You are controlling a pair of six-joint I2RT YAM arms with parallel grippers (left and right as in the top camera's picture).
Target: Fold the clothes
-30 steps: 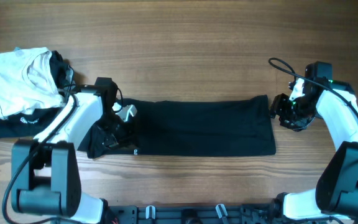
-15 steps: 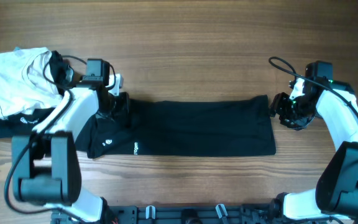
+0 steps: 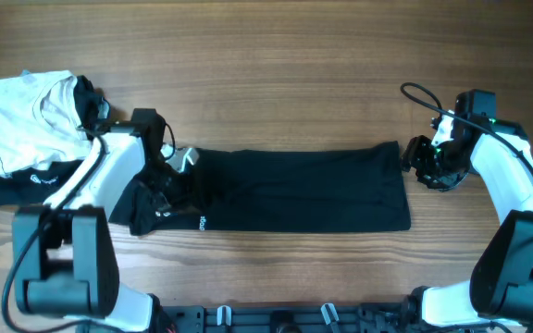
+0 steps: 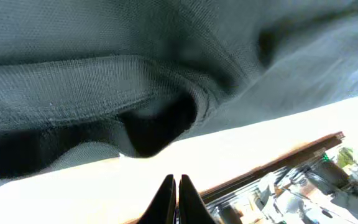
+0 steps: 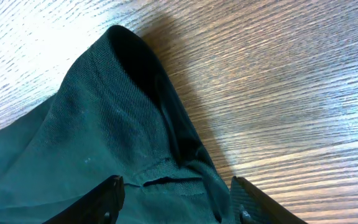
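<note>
The black T-shirt (image 3: 294,190) lies on the wooden table as a long flat strip running left to right. My left gripper (image 3: 181,166) is over its bunched left end. In the left wrist view its fingers (image 4: 177,186) are shut together with nothing between them, and dark fabric folds (image 4: 104,81) lie just ahead. My right gripper (image 3: 415,166) is at the strip's upper right corner. In the right wrist view its fingers (image 5: 176,199) are open and straddle that corner of the fabric (image 5: 104,124), which is raised in a small fold.
A folded white garment (image 3: 21,120) lies at the far left on a folded black garment with white lettering (image 3: 17,183). A black cable (image 3: 419,92) loops above the right arm. The arm bases stand at the table's front edge.
My left gripper moved toward the back edge of the shirt, then came back down onto its left end, which is bunched again. The right arm has not moved.
</note>
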